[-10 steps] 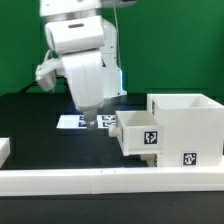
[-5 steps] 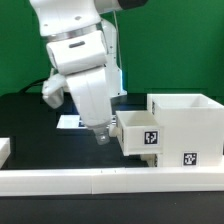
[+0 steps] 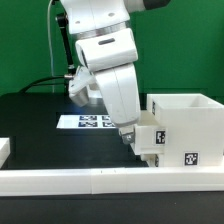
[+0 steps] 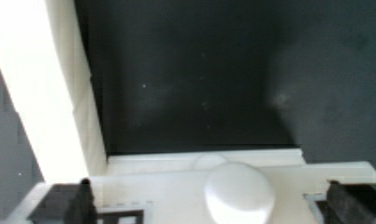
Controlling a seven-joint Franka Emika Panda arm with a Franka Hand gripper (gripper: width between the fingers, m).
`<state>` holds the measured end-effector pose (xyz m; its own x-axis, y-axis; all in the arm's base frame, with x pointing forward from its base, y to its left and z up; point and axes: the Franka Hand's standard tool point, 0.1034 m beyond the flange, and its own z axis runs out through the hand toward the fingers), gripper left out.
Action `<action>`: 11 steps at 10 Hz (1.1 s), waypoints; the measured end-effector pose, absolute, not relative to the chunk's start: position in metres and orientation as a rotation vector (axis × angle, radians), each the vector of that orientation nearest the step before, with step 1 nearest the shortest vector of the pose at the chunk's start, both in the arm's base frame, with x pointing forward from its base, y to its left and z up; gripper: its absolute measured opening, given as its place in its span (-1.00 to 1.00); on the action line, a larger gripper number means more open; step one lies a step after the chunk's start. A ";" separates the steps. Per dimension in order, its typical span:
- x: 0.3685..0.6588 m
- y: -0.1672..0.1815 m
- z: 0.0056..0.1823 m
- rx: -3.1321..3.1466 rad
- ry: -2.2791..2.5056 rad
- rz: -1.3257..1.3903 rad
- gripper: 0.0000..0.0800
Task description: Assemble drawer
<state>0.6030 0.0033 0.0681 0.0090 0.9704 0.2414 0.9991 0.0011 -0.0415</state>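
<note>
A long low white rail [image 3: 100,181] of smooth plastic runs along the near edge. Behind it, right, stands the boxy white drawer [image 3: 186,125], a tagged tray [image 3: 147,137] protruding leftward. The gripper [image 3: 127,133] meets that tray; it is open. Farther left, the flat marker board [image 3: 85,122] lies on the matte black table [image 3: 40,135].

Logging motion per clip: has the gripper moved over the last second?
Yes. The gripper has travelled toward the exterior view's right, from over the marker board to the small tray against the tall case.
</note>
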 end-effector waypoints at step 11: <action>0.601 0.035 0.063 -2.107 -2.078 -0.200 0.62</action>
